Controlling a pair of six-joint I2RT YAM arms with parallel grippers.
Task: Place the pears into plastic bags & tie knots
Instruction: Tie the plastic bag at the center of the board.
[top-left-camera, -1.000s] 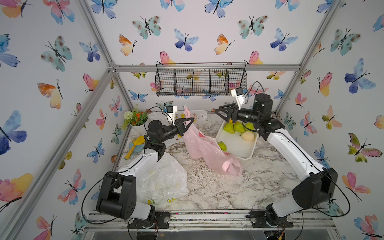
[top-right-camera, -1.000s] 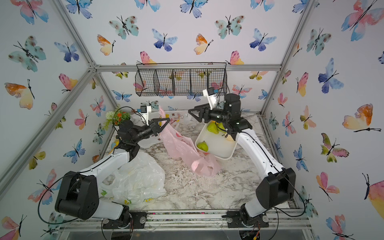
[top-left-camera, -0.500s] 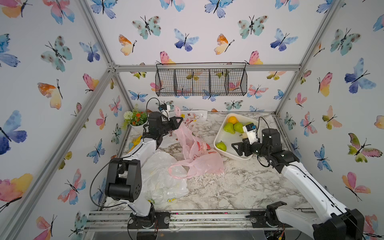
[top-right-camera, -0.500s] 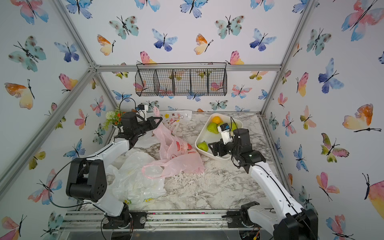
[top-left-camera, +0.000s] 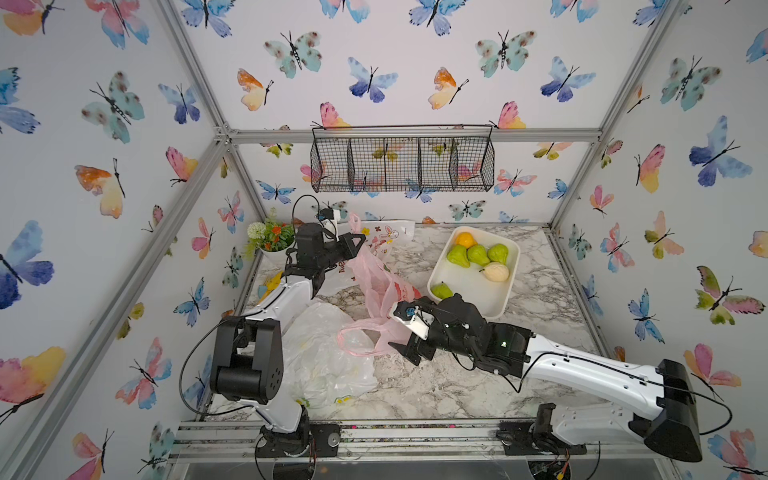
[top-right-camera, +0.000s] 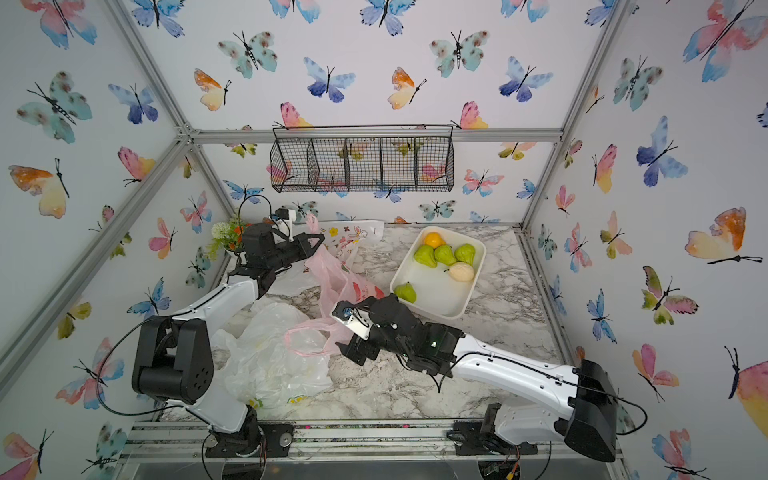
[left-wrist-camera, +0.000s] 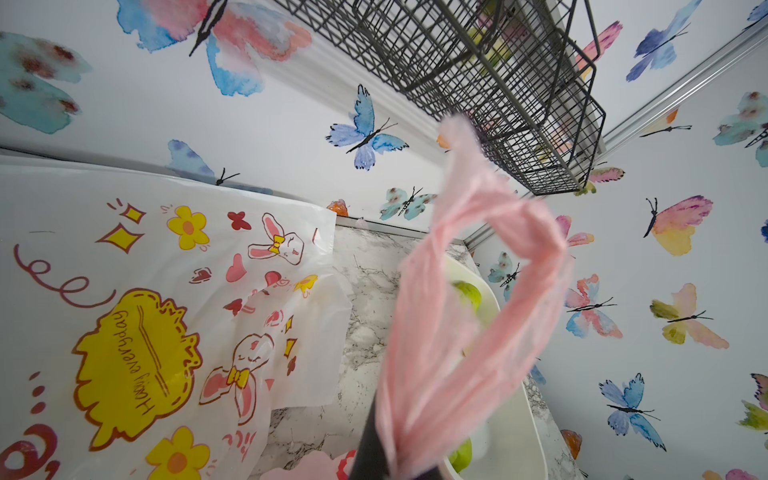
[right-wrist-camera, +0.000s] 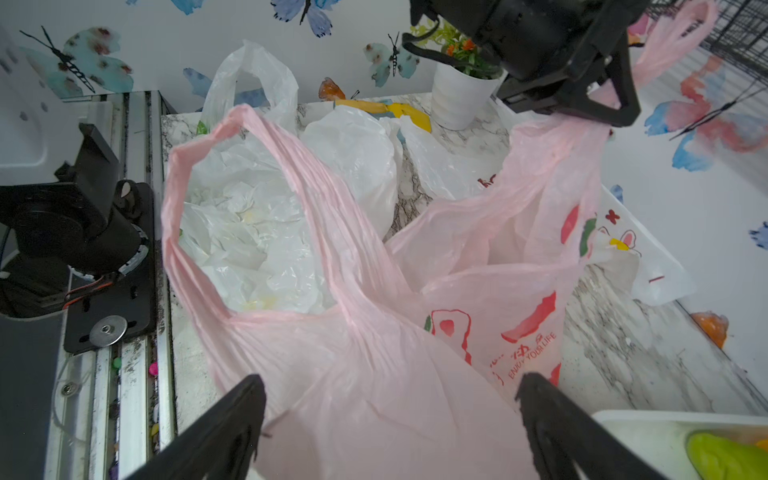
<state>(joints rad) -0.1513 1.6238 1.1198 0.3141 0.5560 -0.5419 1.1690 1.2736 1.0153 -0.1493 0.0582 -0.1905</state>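
I am looking down on a marble surface (top-left-camera: 436, 382) inside a butterfly-papered enclosure, with a white tray (top-left-camera: 478, 293) as my reference.

Inside the tray, three green pears (top-left-camera: 478, 254) sit in a row at its far end beside an orange fruit (top-left-camera: 464, 239). A cream pear (top-left-camera: 496, 272) lies just in front of them. One more green pear (top-left-camera: 441, 290) lies alone at the tray's near corner.

The pink bag (top-left-camera: 382, 291) sprawls just beside the tray, on the side toward my left arm. No pear is visible in it.

My left end effector (top-left-camera: 358, 242) is raised, farther from the tray than the bag, and is clamped tight on one pink handle (left-wrist-camera: 478, 270). That handle stands up out of the jaws as a loop.

My right end effector (right-wrist-camera: 390, 382) is raised near the tray's near corner, its jaws spread as wide as they go. The two black fingers (right-wrist-camera: 232, 419) straddle the bag's crumpled pink body. I cannot tell whether they touch the film, and they grip nothing. The bag's other handle (right-wrist-camera: 199, 166) lies free as an open loop.

That loop rests on a crumpled white bag (top-left-camera: 328, 357), which lies beyond the pink bag from the tray. A white bag with cartoon doodles (left-wrist-camera: 166, 270) lies flat by the back wall, level with the tray's far end.
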